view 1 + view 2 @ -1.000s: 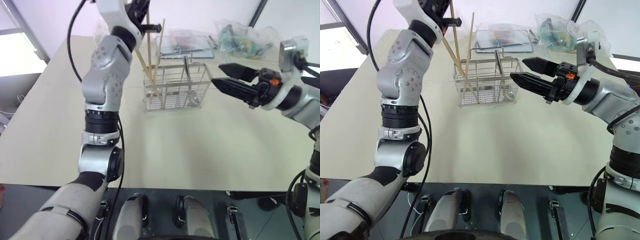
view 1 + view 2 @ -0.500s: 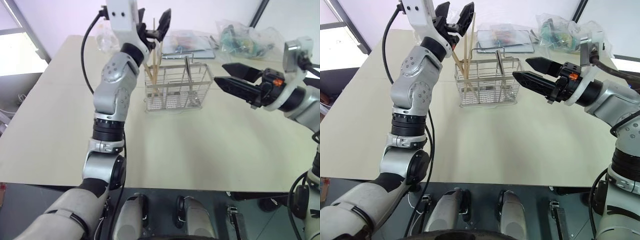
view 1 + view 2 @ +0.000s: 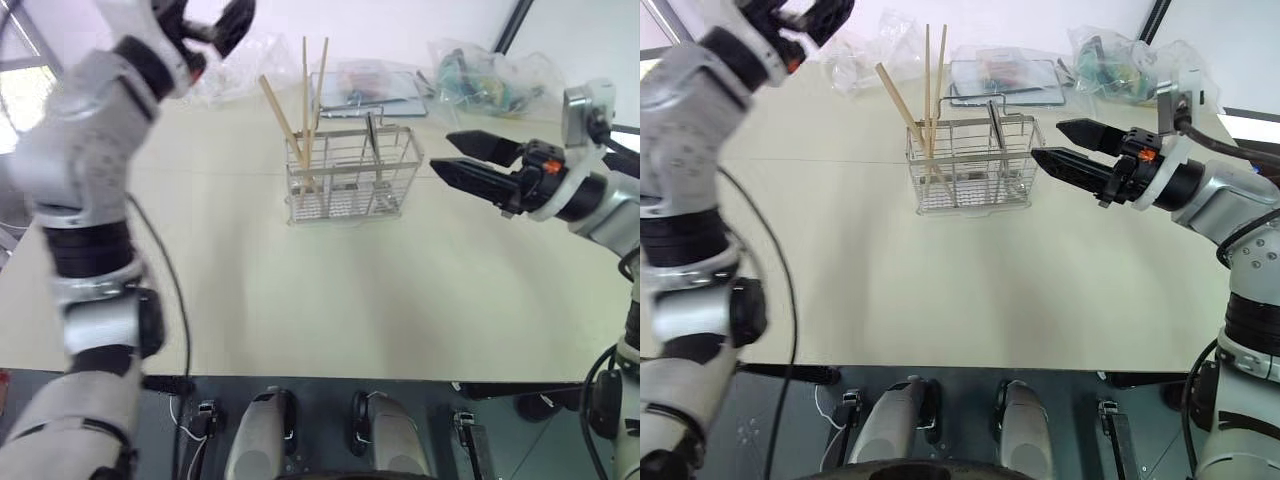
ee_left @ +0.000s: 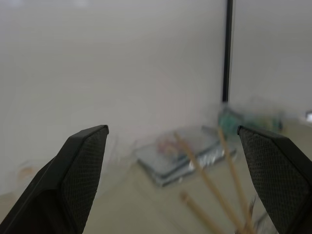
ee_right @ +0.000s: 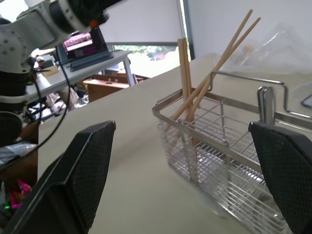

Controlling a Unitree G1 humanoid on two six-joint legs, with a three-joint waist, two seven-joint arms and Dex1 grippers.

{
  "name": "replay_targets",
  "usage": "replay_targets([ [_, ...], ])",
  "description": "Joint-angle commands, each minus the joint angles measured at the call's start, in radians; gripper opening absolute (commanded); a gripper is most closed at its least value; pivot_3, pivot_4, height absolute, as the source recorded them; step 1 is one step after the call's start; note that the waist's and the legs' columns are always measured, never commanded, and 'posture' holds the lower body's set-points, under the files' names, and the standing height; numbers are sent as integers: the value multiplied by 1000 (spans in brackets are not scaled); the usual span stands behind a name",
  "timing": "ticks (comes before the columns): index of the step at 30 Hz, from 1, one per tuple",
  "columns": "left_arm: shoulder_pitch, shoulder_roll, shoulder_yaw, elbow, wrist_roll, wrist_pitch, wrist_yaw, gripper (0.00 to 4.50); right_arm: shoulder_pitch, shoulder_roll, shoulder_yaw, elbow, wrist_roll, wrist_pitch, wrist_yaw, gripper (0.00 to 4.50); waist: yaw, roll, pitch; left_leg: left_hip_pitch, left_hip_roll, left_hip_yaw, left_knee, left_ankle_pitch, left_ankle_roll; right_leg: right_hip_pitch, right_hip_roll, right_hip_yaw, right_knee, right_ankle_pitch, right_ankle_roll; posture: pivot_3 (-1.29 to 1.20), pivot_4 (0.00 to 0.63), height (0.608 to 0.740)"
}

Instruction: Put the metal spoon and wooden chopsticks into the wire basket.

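Right eye view: three wooden chopsticks [image 3: 929,95], one metal spoon [image 3: 996,128]

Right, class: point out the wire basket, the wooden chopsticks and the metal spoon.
wire basket [image 3: 345,195], left eye view, front grid wall.
wooden chopsticks [image 3: 305,85], left eye view, upright shaft.
metal spoon [image 3: 995,125], right eye view, handle.

Beige table [image 3: 330,290]; plastic-wrapped rack [image 3: 370,88], perhaps bagged items [image 3: 480,70] behind.

the wire basket [image 3: 352,180] is thin shiny metal. the wooden chopsticks [image 3: 305,95] are plain pale matt wood. the table [image 3: 330,290] looks smooth and dull. upper right, the bags [image 3: 485,70] are maybe crinkly clear plastic.
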Motion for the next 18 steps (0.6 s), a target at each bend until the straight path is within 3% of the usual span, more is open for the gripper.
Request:
replay_targets([
  [1, 114, 162, -45, -77, -12, 9, -227, 4442, 8, -68, 1, 36, -73, -68, 94, 4500, 1, 0, 0, 0, 0, 0, 0, 0, 0, 0, 0, 0, 0, 0, 0, 0, 150, 704],
  [6, 342, 351, 25, -143, -42, -47, -460, 4442, 36, -174, 18, 151, -174, -150, 240, 4500, 8, 0, 1, -3, 0, -1, 0, -1, 0, -1, -1, 0, -4, -2, -3, 0, 150, 704],
  [18, 473, 381, 107, -183, -74, -69, -520, 4442, 47, -160, 33, 219, -245, -190, 298, 4500, 3, 1, 1, -3, 1, 0, -1, -1, -1, -2, 0, 0, -5, 0, -1, 0, 150, 704],
])
